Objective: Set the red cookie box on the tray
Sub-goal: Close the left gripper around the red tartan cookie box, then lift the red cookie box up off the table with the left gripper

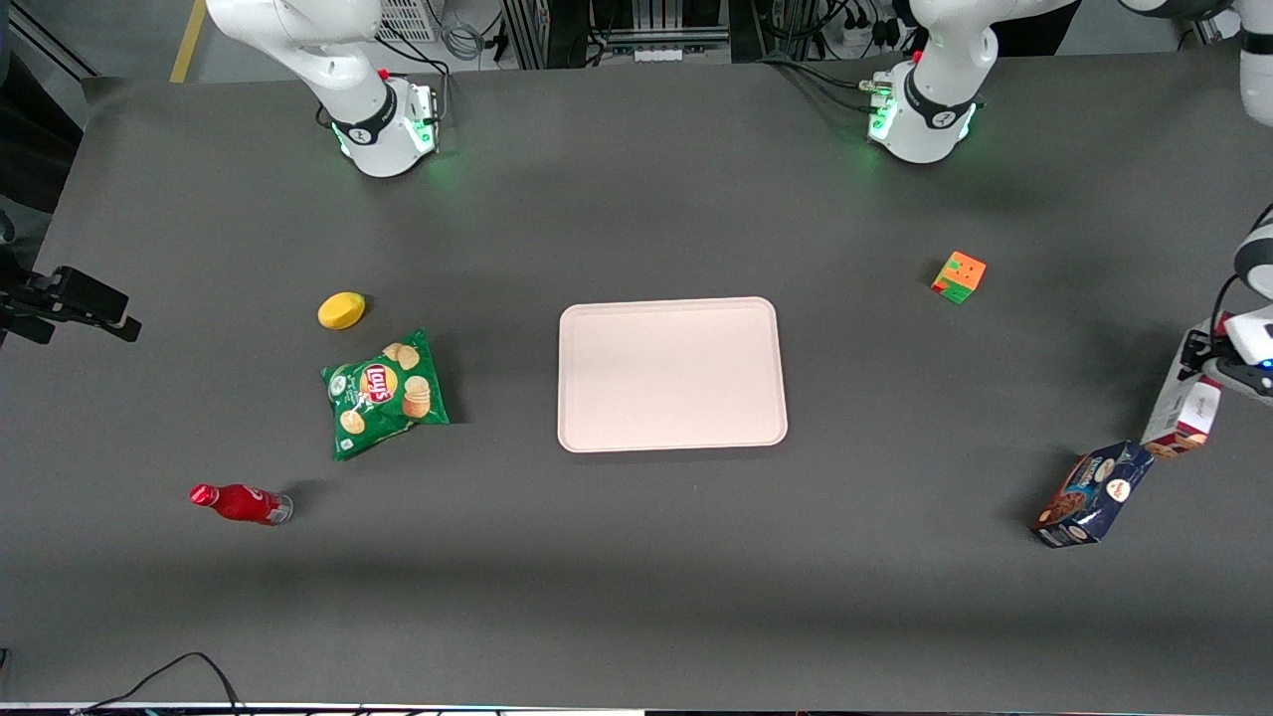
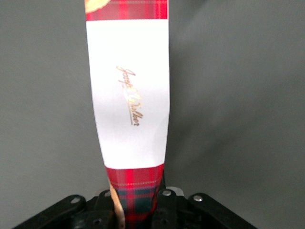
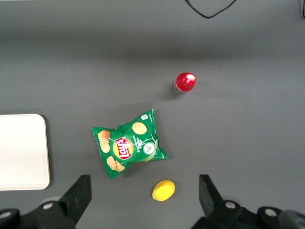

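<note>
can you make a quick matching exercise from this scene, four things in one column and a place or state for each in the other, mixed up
Things:
1. red box
2. tray
3. cola bottle
4. blue box

Places or states:
A. standing upright toward the parked arm's end of the table
B. held in the gripper, lifted at the working arm's end
C. mid-table, nothing on it
D. on the table beside the red box, nearer the front camera

Pairs: 1-B, 2-C, 3-A, 4-D
</note>
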Robot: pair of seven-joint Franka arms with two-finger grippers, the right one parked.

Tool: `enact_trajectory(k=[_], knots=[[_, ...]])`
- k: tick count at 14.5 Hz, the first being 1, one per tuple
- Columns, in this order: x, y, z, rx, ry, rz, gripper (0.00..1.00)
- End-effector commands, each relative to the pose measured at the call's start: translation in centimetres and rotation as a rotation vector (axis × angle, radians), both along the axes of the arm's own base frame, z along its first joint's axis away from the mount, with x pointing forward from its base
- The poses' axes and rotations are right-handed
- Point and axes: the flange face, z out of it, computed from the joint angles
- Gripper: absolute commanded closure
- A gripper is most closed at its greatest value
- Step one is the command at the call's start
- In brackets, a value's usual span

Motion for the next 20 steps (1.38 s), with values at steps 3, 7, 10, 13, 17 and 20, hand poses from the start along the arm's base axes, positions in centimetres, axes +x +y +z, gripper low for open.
enact_trajectory(k=[3,7,10,13,17,20], knots=[[1.2,-0.2,14.4,-0.056,0.036,0.026,0.91],[0.6,0.6,26.5,-0.027,0.078,0.006,0.91],[0.1,1.6,30.1,0.000,0.084,0.023,0.91],[0.5,0.8,30.5,-0.002,0.075,0.102,0.91],[2.4,-6.0,31.8,-0.041,0.120,0.235,0.90],[4.8,-13.5,32.6,-0.037,0.128,0.348,0.90]])
